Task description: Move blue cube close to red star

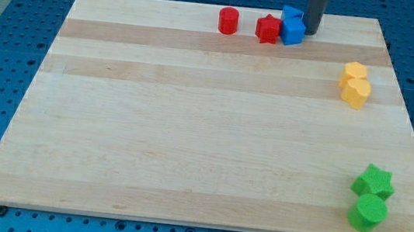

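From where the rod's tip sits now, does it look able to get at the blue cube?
Probably yes. My tip sits right beside the blue cube, on its right in the view, with nothing between them. The red star is on the cube's far side.
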Robot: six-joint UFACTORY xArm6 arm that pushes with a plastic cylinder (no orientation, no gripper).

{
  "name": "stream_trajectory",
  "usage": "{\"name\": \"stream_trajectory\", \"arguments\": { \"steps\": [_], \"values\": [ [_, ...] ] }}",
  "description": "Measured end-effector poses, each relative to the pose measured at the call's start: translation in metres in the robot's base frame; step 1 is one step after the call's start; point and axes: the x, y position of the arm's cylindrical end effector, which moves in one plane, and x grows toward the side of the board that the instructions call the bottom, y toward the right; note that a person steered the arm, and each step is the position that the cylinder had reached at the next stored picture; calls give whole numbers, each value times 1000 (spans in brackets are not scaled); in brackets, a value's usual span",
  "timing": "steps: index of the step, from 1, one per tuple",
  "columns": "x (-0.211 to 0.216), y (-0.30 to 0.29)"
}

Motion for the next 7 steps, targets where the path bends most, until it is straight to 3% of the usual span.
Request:
{"name": "stream_trajectory", "arguments": {
  "steps": [2,4,7],
  "values": [
    [27,-7],
    [27,-51],
    [35,-53]
  ]
}}
